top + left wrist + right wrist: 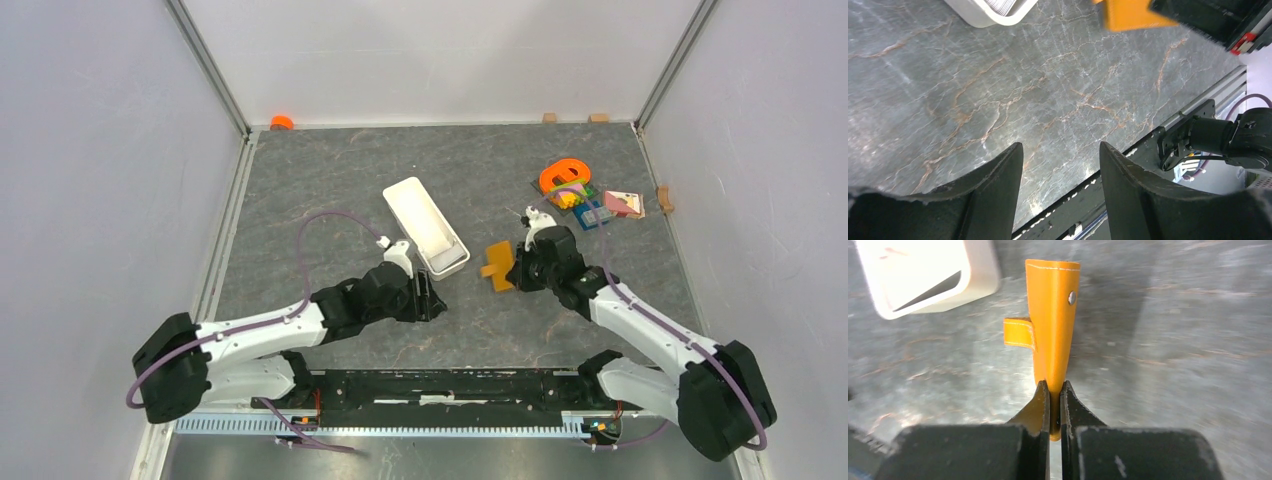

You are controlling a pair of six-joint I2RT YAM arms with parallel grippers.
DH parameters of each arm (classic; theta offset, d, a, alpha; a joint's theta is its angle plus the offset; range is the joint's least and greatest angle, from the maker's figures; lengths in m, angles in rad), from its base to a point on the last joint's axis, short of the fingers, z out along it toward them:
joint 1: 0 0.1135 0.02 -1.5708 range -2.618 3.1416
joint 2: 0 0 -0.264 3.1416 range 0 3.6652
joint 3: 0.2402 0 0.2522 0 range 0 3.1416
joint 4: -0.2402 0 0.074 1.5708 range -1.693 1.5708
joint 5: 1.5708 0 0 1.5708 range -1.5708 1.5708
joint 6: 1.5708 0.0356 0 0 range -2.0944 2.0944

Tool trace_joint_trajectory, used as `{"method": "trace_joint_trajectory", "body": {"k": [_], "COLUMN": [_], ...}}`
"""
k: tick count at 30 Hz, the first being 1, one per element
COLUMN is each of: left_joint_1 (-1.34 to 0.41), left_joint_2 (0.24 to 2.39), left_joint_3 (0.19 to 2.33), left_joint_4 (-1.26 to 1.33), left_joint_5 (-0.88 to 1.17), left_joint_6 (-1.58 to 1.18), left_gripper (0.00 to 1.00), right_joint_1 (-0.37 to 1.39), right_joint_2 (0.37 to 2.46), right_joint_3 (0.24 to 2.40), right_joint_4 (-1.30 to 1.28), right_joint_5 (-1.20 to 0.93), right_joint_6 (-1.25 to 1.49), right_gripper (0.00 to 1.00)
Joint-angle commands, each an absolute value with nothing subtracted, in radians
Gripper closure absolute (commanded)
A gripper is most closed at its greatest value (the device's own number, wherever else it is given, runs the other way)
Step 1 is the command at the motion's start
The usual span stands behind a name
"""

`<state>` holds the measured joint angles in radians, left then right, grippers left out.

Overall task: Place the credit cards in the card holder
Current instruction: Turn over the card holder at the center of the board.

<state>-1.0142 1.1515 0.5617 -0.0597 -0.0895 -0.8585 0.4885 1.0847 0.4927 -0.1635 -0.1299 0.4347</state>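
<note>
The right end effector (pixel 1054 390) pinches the small orange leather card holder (pixel 1050 315) by its edge, just right of the long white plastic tray (pixel 425 225). The left end effector (pixel 1060 150) hangs open beside the tray's near end.

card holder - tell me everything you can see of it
The card holder is a small orange-tan wallet, leather-like, with pale stitching along its edges, a round metal snap stud and a short tab sticking out of one side. It looks folded shut. The right claw is shut on its near edge. In the top view it sits just right of the white tray, not touching it. Whether it is lifted cannot be told.
</note>
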Motion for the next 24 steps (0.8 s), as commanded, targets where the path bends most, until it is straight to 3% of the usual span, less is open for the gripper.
{"method": "trace_joint_trajectory", "body": {"k": [1, 5, 10, 24], "left_joint_1": [-1.012, -1.011, -1.009, -1.000], "left_joint_2": [1.069, 1.026, 1.008, 0.965], "left_joint_3": [0.578, 0.559, 0.533, 0.478], "left_joint_4": [-0.183, -0.182, -0.181, -0.183], "left_joint_5": [-0.161, -0.161, -0.158, -0.171], "left_joint_6": [-0.822, -0.836, -0.858, -0.898], "left_gripper": [0.35, 0.34, 0.34, 0.34], "right_joint_1": [0.556, 0.683, 0.835, 1.283], "right_joint_2": [1.062, 1.119, 1.219, 1.574], "right_joint_3": [0.642, 0.738, 0.781, 0.963], "right_joint_4": [-0.533, -0.700, -0.810, -0.930], "right_joint_5": [0.305, 0.565, 0.686, 0.729], "right_joint_6": [0.321, 0.376, 0.480, 0.751], "right_gripper": [1.00, 1.00, 1.00, 1.00]}}
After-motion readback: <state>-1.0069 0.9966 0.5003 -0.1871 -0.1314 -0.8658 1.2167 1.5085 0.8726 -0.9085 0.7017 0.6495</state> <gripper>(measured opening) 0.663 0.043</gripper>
